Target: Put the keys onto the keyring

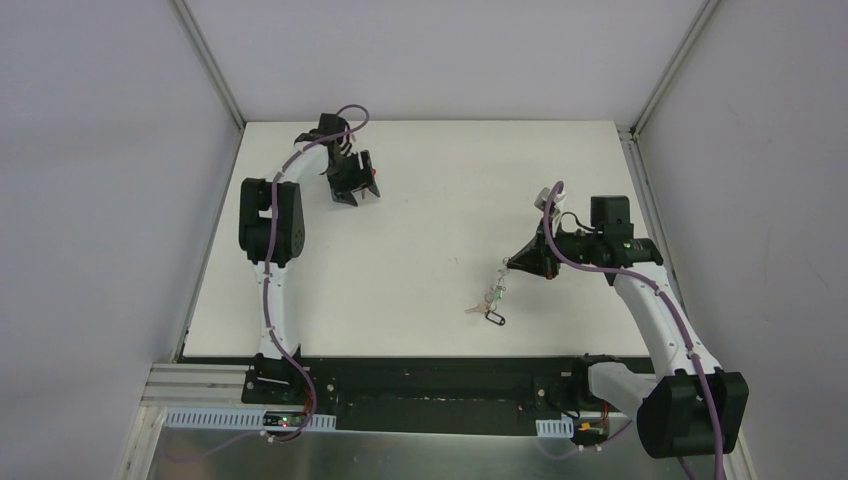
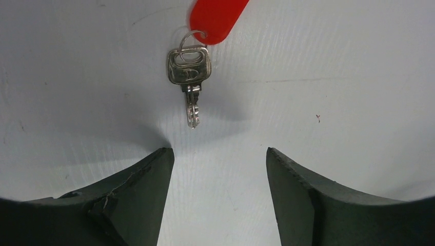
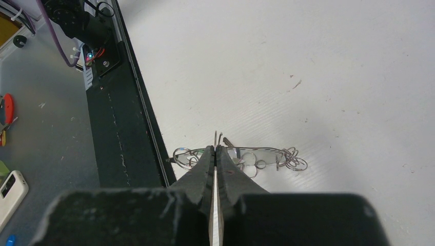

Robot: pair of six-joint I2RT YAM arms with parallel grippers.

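A silver key (image 2: 188, 72) with a red tag (image 2: 215, 18) lies flat on the white table, just ahead of my left gripper (image 2: 219, 156), which is open and empty. In the top view that gripper (image 1: 357, 190) is just left of centre, with the red tag (image 1: 375, 190) beside it. My right gripper (image 1: 510, 263) is shut on the thin wire of the keyring (image 3: 267, 149), held above the table. The hoop shows edge-on in the right wrist view, with small loops (image 3: 292, 161) on it. Keys with a green tag (image 1: 493, 296) and a black tag (image 1: 496, 318) hang below it.
A black rail (image 1: 440, 385) runs along the table's near edge and shows in the right wrist view (image 3: 123, 128). Grey walls close in the table on the left, the back and the right. A white device (image 3: 10, 190) lies off the table beyond the rail.
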